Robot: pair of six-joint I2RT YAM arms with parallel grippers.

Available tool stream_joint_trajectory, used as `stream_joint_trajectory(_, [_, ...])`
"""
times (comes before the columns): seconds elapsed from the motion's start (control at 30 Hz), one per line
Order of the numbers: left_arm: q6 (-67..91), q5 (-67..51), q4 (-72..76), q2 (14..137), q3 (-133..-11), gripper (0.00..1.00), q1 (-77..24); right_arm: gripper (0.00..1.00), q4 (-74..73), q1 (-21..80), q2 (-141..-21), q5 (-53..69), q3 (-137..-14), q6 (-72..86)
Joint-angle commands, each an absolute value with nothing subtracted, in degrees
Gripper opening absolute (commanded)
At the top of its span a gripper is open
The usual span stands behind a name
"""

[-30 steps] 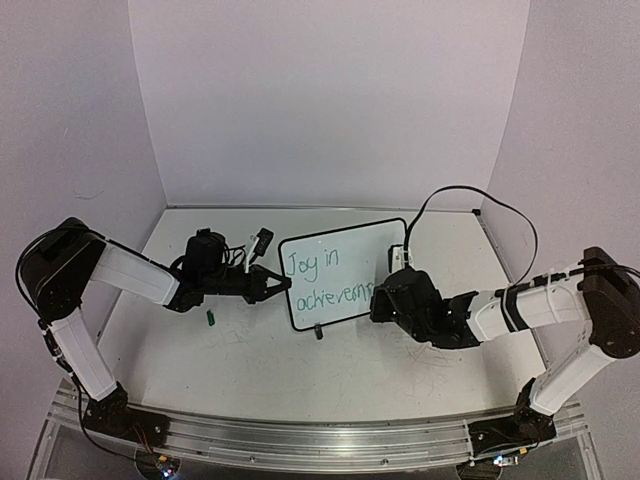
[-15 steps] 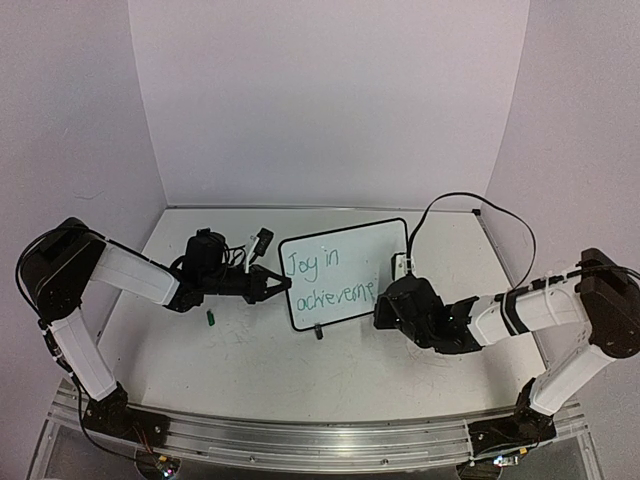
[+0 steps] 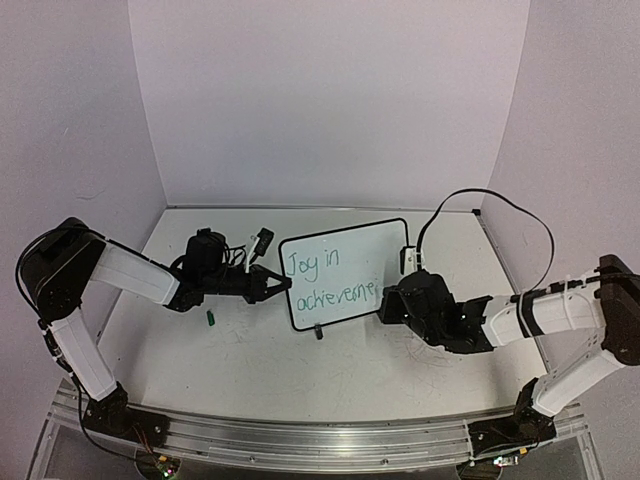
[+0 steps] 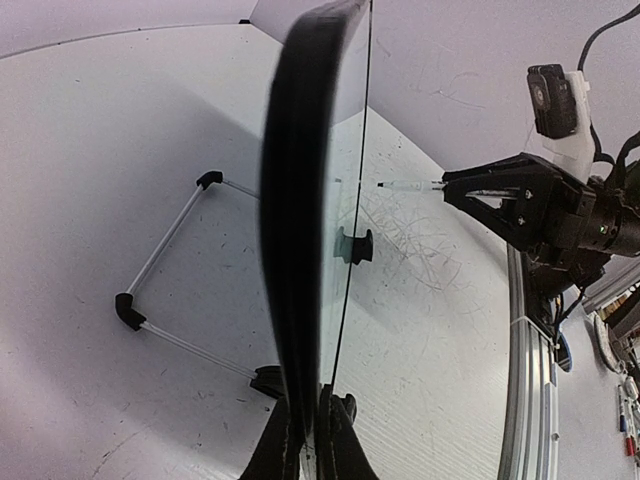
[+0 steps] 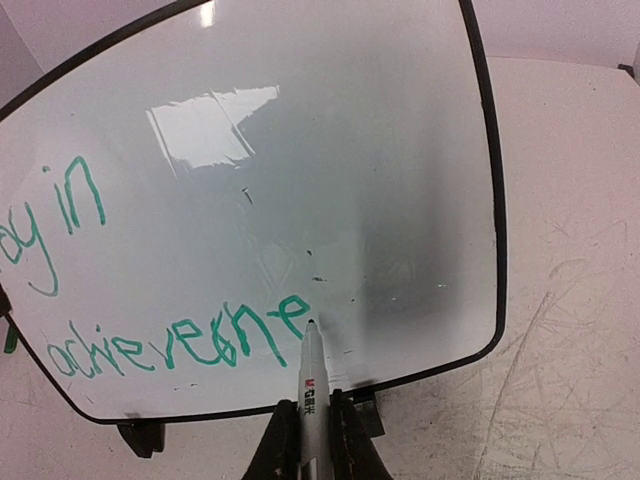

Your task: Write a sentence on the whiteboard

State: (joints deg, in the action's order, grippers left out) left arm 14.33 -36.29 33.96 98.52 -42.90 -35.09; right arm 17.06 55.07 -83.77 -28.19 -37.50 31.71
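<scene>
The whiteboard [image 3: 372, 248] stands near the middle of the table [image 3: 250, 372]. It leans back on a thin wire stand [image 4: 165, 290] behind it, with two black clip feet [image 4: 355, 246] at its lower edge. It looks like a light, stiff, thin panel with a glossy, slippery face. Under pen pressure it would likely slide or tip backward unless braced. The black rim is the sensible place to hold, since a pinch there stays off the writing area.

The sentence [image 5: 170, 350] runs in green across the board's left part, "Joy in" above and "achieveme" below. The last word is unfinished, so I judge that a couple of letters remain.

At the board's left edge, the left gripper [image 4: 315, 425] has its fingers clamped onto the rim, steadying it. At the board's lower right, the right gripper [image 5: 308, 435] has its fingers closed tight round a marker [image 5: 311, 380]. The marker's tip sits at the face just right of the final "e"; whether it touches or is barely off, I cannot tell. Light, even pressure seems called for.

Left of the board, a small green cap [image 3: 211, 318] lies on the table.
</scene>
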Motion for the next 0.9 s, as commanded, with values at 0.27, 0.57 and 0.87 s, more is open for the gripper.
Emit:
stream_joint_trajectory(0.27, [11.78,-35.04,32.59,97.82,-44.52,0.0,-35.34,0.0,20.21,54.16,-85.38,-29.59,-39.78,29.64])
stream_joint_trajectory(0.57, [11.6,-35.0,32.49,98.16,-44.66,0.0,-35.35,0.0,20.38,53.42,-86.41,-29.44,-40.42,29.16])
stream_joint_trajectory(0.87, [11.6,-35.07,32.31,98.01,-44.71,0.0,-35.34,0.0,21.0,53.05,-87.36,-29.11,-41.21,28.4])
